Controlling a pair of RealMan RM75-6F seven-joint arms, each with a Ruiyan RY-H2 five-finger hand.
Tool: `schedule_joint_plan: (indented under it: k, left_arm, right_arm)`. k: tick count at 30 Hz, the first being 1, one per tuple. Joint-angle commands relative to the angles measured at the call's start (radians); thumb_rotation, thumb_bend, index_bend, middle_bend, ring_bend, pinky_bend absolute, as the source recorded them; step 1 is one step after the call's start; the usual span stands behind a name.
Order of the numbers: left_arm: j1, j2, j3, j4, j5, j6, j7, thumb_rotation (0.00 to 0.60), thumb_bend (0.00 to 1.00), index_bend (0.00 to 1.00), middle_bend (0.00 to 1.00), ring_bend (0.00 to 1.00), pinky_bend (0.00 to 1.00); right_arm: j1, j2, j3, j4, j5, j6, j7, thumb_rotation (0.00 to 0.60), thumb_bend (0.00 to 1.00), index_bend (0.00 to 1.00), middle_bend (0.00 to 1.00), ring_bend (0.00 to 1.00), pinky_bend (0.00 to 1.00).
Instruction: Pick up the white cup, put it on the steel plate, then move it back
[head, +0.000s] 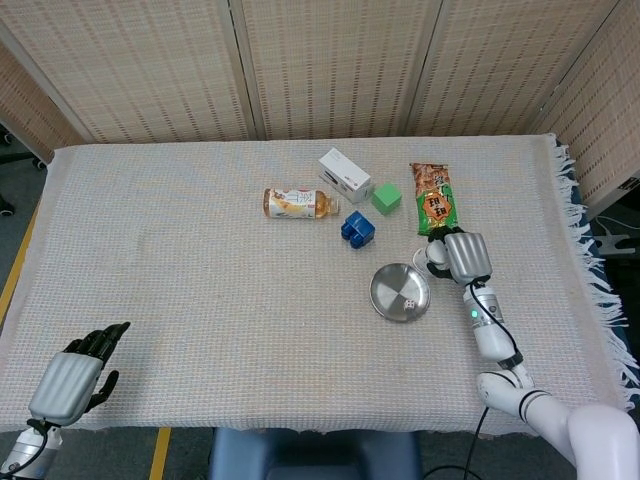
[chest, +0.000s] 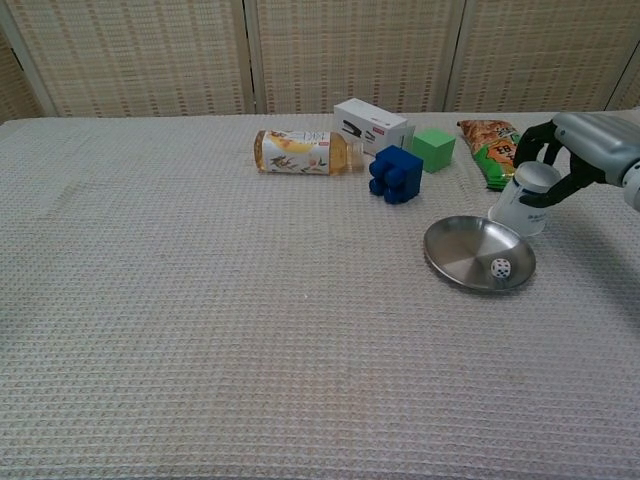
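The white cup (chest: 523, 201) stands upside down on the cloth, just behind the right rim of the steel plate (chest: 459, 250). My right hand (chest: 578, 151) wraps its dark fingers around the cup's upper part from the right and holds it. From the head view the cup (head: 432, 250) mostly hides under that hand (head: 465, 256), beside the plate (head: 386, 289). A small white die (chest: 501, 267) lies in the plate. My left hand (head: 76, 374) hovers at the near left table edge, fingers apart and holding nothing.
Behind the plate lie a tea bottle (chest: 300, 152) on its side, a white box (chest: 370, 125), a green cube (chest: 433, 149), a blue block (chest: 395, 174) and a snack packet (chest: 487, 140). The table's fringed right edge (head: 590, 260) runs close to my right arm.
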Motion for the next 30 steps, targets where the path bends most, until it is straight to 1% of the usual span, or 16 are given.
schedule_joint_plan:
  k: [1,4,7,11,13,14,17,21,25,30]
  left_arm:
    - [0.000,0.000,0.000,0.000,0.000,-0.001,0.002,0.600,0.45,0.07,0.14,0.20,0.37]
    - [-0.001,-0.001,0.000,0.000,-0.001,-0.003,0.004,0.600,0.45,0.07,0.14,0.20,0.37]
    - [-0.002,-0.002,0.000,0.000,-0.004,-0.006,0.006,0.600,0.45,0.07,0.14,0.20,0.37]
    - [-0.003,-0.003,0.000,-0.001,-0.005,-0.009,0.009,0.600,0.45,0.07,0.14,0.20,0.37]
    - [-0.003,-0.003,0.001,-0.002,-0.004,-0.010,0.009,0.600,0.45,0.07,0.14,0.20,0.38]
    - [-0.004,-0.003,0.001,-0.002,-0.003,-0.009,0.009,0.600,0.45,0.07,0.14,0.20,0.38]
    - [-0.003,-0.002,0.001,-0.002,-0.003,-0.008,0.009,0.600,0.45,0.07,0.14,0.20,0.37]
    - [-0.002,0.000,0.000,-0.002,-0.003,-0.005,0.005,0.600,0.45,0.07,0.14,0.20,0.38]
    - [-0.002,0.001,-0.001,-0.001,-0.005,-0.004,0.001,0.600,0.45,0.07,0.14,0.20,0.37]
    - [-0.001,0.002,0.000,-0.002,-0.001,0.000,-0.002,0.600,0.45,0.07,0.14,0.21,0.37]
  right_arm:
    - [-0.013,0.011,0.004,-0.035,-0.008,0.049,-0.041,0.600,0.12,0.51,0.49,0.45,0.64]
    - [-0.032,0.035,0.004,-0.105,-0.015,0.098,-0.083,0.600,0.12,0.51,0.49,0.46,0.64]
    - [-0.062,0.091,-0.007,-0.247,-0.025,0.135,-0.122,0.600,0.12,0.51,0.49,0.46,0.65]
    - [-0.096,0.222,-0.036,-0.518,-0.038,0.115,-0.115,0.600,0.12,0.51,0.49,0.46,0.65]
    - [-0.102,0.280,-0.048,-0.613,-0.043,0.083,-0.084,0.600,0.12,0.52,0.50,0.47,0.66]
    - [-0.103,0.299,-0.053,-0.638,-0.048,0.072,-0.072,0.600,0.12,0.52,0.50,0.47,0.66]
    - [-0.100,0.327,-0.069,-0.665,-0.059,0.043,-0.049,0.600,0.12,0.52,0.50,0.47,0.67]
    - [-0.092,0.329,-0.085,-0.653,-0.052,-0.005,-0.024,0.600,0.12,0.52,0.50,0.47,0.68]
    - [-0.082,0.312,-0.098,-0.618,-0.042,-0.040,-0.027,0.600,0.12,0.52,0.50,0.47,0.68]
    - [-0.076,0.283,-0.109,-0.577,-0.041,-0.053,-0.037,0.600,0.12,0.52,0.50,0.47,0.68]
